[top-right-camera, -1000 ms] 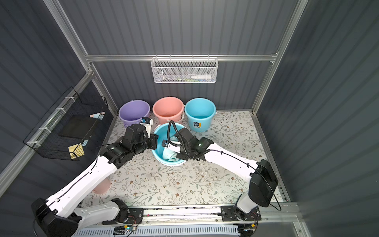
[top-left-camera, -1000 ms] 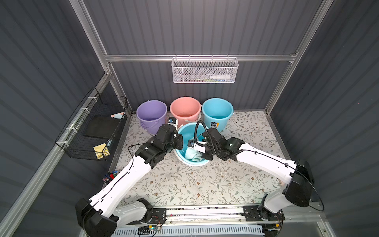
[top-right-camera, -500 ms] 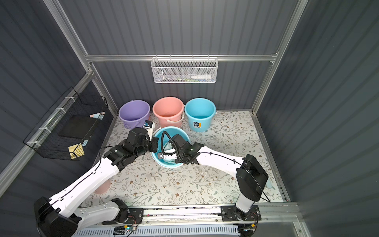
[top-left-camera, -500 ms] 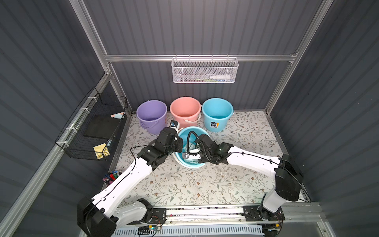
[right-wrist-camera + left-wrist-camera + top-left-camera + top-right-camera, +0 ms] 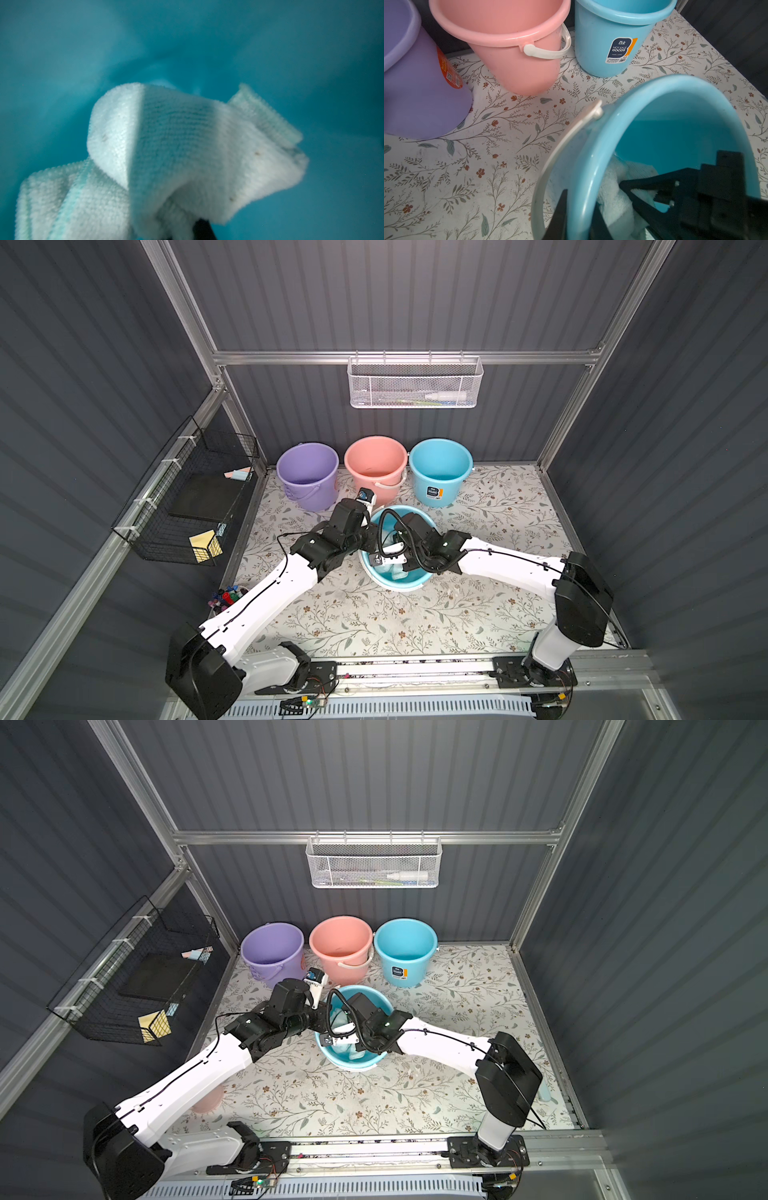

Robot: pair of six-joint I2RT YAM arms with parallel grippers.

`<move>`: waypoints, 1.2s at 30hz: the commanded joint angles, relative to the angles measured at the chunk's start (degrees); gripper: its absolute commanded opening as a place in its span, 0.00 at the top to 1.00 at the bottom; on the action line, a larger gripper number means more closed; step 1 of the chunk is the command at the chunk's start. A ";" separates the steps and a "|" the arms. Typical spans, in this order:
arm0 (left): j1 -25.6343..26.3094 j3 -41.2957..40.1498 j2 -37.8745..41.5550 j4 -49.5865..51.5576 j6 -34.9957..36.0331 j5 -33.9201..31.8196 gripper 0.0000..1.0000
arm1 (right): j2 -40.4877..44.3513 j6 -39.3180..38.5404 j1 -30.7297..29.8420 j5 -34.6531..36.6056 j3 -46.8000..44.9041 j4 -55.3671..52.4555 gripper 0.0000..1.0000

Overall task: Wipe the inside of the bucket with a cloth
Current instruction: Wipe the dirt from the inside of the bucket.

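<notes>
A light blue bucket [image 5: 400, 587] [image 5: 353, 1065] stands mid-table, tipped. My left gripper [image 5: 579, 218] [image 5: 366, 538] is shut on its rim [image 5: 593, 158], one finger outside the wall and one inside. My right gripper [image 5: 187, 230] [image 5: 401, 566] reaches down inside the bucket and is shut on a white cloth [image 5: 176, 145] [image 5: 612, 197]. The cloth bunches over the right fingertips and hides most of them, and it lies against the bucket's blue inner wall [image 5: 311, 62]. In both top views a bit of cloth [image 5: 392, 572] [image 5: 349, 1052] shows under the right wrist.
Behind the bucket, along the back wall, stand a purple bucket [image 5: 307, 472], a pink bucket [image 5: 376, 464] and another blue bucket [image 5: 440, 470]. A black wire basket [image 5: 187, 497] hangs on the left wall, a white mesh basket [image 5: 415, 383] on the back wall. A cup of markers [image 5: 226, 597] sits front left.
My right gripper has slid with the cloth toward the left side of the bucket and deeper in. The left gripper has kept its hold on the rim.
</notes>
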State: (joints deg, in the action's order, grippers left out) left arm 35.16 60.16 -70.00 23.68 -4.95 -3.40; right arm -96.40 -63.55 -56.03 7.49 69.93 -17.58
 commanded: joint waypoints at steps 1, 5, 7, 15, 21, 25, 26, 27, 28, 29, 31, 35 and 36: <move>0.18 -0.28 1.05 -5.83 0.94 1.12 1.00 | -1.93 -1.53 -0.20 -2.47 -2.78 -0.24 1.00; 0.18 0.00 1.47 -6.25 2.02 1.70 1.00 | -3.11 -2.00 0.57 -0.92 -3.94 -0.24 1.00; 0.18 0.30 1.40 -6.72 2.52 3.30 1.00 | -3.82 -2.25 0.81 -0.89 -3.41 0.96 1.00; 0.18 0.23 -0.02 -7.43 5.17 10.00 1.00 | -10.59 -4.55 1.74 2.21 0.15 13.40 1.00; 0.18 -0.36 -0.28 -7.70 5.60 14.29 1.00 | -13.67 -7.31 2.68 4.62 0.35 26.11 1.00; 0.18 -0.81 0.14 -7.86 5.52 13.60 1.00 | -14.32 -9.03 2.77 4.35 -2.87 37.64 1.00; 0.18 -0.83 0.21 -7.78 5.56 13.33 1.00 | -13.49 -8.21 2.77 2.01 -3.29 36.93 1.00; 0.18 -0.76 0.21 -7.78 5.57 12.95 1.00 | -12.44 -6.58 2.77 -0.58 -3.63 35.88 1.00; 0.18 -0.77 0.21 -7.94 5.72 12.66 1.00 | -11.49 -4.81 2.76 -3.23 -3.88 34.88 1.00; 0.18 -0.89 0.06 -8.11 5.77 12.36 1.00 | -10.90 -4.18 2.77 -5.24 -3.84 33.54 1.00; 0.18 -0.92 -0.29 -8.13 5.84 11.76 1.00 | -10.22 -3.64 2.52 -6.63 -4.45 34.06 1.00; 0.18 -1.46 -1.56 -8.71 5.15 11.69 1.00 | -10.57 -9.59 2.37 -3.93 -7.35 41.73 1.00; 0.18 -1.45 -1.89 -8.57 4.95 11.41 1.00 | -11.58 -10.36 2.18 0.10 -7.37 44.79 1.00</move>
State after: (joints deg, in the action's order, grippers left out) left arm 33.87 59.05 -70.39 20.62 2.44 2.90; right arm -107.24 -70.19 -52.42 6.50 62.52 16.21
